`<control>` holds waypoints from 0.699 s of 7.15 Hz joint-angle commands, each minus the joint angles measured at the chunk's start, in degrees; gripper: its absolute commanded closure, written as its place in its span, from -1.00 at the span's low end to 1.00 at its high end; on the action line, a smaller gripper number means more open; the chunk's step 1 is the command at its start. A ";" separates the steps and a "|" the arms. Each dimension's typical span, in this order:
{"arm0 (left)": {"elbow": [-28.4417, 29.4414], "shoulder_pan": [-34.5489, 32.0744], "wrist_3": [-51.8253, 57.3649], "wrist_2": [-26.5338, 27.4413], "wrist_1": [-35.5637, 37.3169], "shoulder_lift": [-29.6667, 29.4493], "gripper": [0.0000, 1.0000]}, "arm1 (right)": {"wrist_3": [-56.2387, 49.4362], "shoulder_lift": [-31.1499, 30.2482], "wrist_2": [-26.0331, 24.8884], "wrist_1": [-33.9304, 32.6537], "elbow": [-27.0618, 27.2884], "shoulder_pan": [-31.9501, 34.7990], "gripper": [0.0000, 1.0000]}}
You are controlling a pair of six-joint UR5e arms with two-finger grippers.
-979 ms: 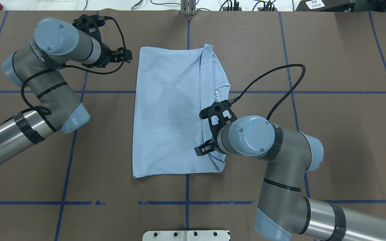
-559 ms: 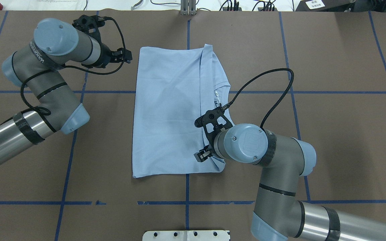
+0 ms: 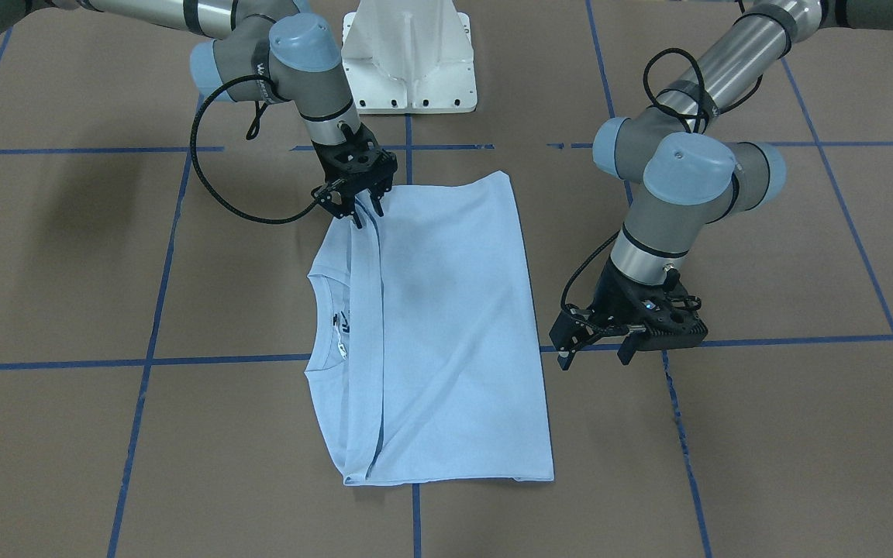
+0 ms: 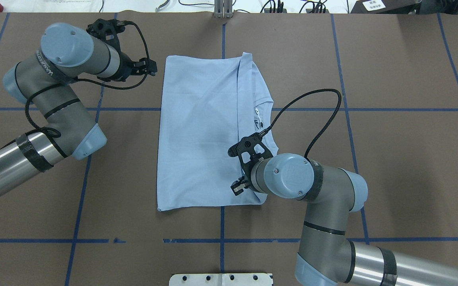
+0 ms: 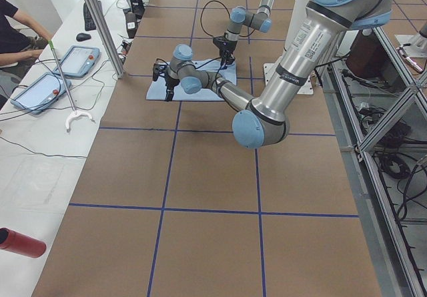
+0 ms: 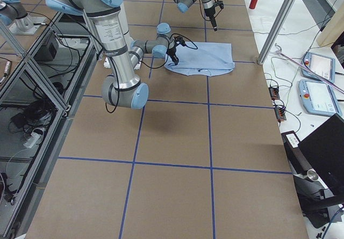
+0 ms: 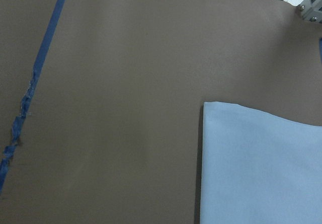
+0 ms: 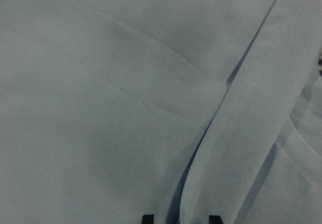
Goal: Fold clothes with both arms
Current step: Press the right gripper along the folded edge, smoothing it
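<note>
At the middle of the brown desk (image 4: 392,159) the pale-blue T-shirt (image 4: 197,135) is laid flat, one side folded over. The left pincer (image 3: 594,358) is held open and empty just beside its far corner; the right pincer (image 3: 367,215) is parted astride the stitched hem (image 8: 236,133), nothing clamped. Thin, limp cloth is judged best pinched at hemmed corners, both layers together.

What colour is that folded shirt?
Pale light blue; the thin short-sleeved T-shirt shows best in the overhead exterior view.
</note>
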 commanded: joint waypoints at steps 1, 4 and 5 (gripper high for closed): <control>0.09 0.02 0.00 0.00 -0.11 -0.09 -1.00 | -0.15 -0.09 0.03 0.04 -0.04 -0.05 0.49; 0.09 0.10 0.00 0.00 -0.11 -0.09 -1.00 | -0.06 -0.09 0.29 -0.05 0.31 0.04 0.94; 0.09 0.10 -0.09 0.09 -0.20 -0.09 -1.00 | 0.28 -0.09 0.29 -0.05 0.75 0.30 1.00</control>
